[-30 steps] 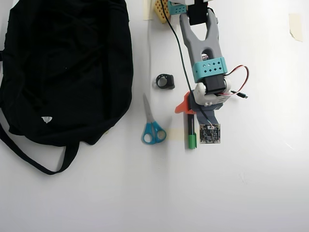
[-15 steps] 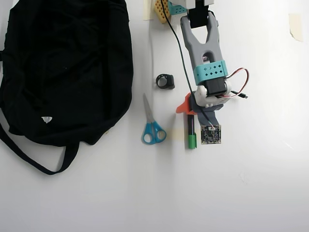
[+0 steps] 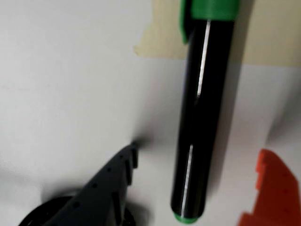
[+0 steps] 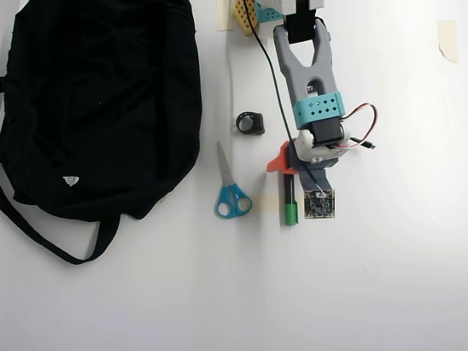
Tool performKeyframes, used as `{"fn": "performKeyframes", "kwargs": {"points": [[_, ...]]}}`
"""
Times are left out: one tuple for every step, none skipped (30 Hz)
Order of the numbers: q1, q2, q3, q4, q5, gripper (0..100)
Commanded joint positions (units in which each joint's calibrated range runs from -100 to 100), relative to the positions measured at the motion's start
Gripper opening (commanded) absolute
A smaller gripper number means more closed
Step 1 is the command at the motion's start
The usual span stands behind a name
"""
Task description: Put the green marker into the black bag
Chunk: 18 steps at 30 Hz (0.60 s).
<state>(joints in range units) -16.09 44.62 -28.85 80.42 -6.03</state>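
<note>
Item: gripper. In the wrist view the jaws are seen spread, a dark grey finger at lower left and an orange finger at lower right, with the marker's barrel lying between them and neither finger touching it. Nothing is pinched. In the overhead view the wrist assembly has shifted only slightly against the pictures of a second and half a second ago; the small board hanging from it sits in almost the same place, and the arm is judged to be settling over its target rather than travelling.

Item: green marker. It lies flat on the white table, green cap pointing away from the arm's base, small green end under the gripper. It rests over a strip of tan tape in the wrist view. It has not moved across the three overhead pictures. The grasp is therefore judged not yet made; closing on the barrel is the step in hand.

Item: scissors, blue-handled, just to the left of the marker in the overhead view, unmoved.

Item: small black object, slightly right of the scissors and nearer the arm's base, unmoved.

Item: black bag. It fills the far left of the overhead view, well apart from the marker, strap trailing below it. No opening can be made out. The whole carry is judged to remain.
</note>
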Motion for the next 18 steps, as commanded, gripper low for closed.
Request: {"fn": "performKeyframes", "kwargs": {"points": [[-0.29, -0.72, -2.15, -0.06, -0.10, 32], [-0.29, -0.72, -2.15, -0.06, -0.10, 32], [-0.29, -0.72, -2.15, -0.06, -0.10, 32], [-0.29, -0.72, -2.15, -0.06, -0.10, 32], [-0.29, -0.72, -2.15, -0.06, -0.10, 32], [-0.29, -0.72, -2.15, -0.06, -0.10, 31], [-0.29, -0.72, -2.15, -0.06, -0.10, 29], [-0.29, -0.72, -2.15, -0.06, -0.10, 28], [-0.29, -0.72, -2.15, -0.06, -0.10, 26], [-0.29, -0.72, -2.15, -0.06, -0.10, 25], [-0.29, -0.72, -2.15, -0.06, -0.10, 24], [-0.21, -0.72, -2.15, -0.06, -0.10, 24], [-0.21, -0.72, -2.15, -0.06, -0.10, 24], [-0.21, -0.72, -2.15, -0.06, -0.10, 23], [-0.21, -0.72, -2.15, -0.06, -0.10, 23], [-0.21, -0.72, -2.15, -0.06, -0.10, 23], [-0.29, -0.72, -2.15, -0.06, -0.10, 23], [-0.29, -0.72, -2.15, -0.06, -0.10, 23]]}}
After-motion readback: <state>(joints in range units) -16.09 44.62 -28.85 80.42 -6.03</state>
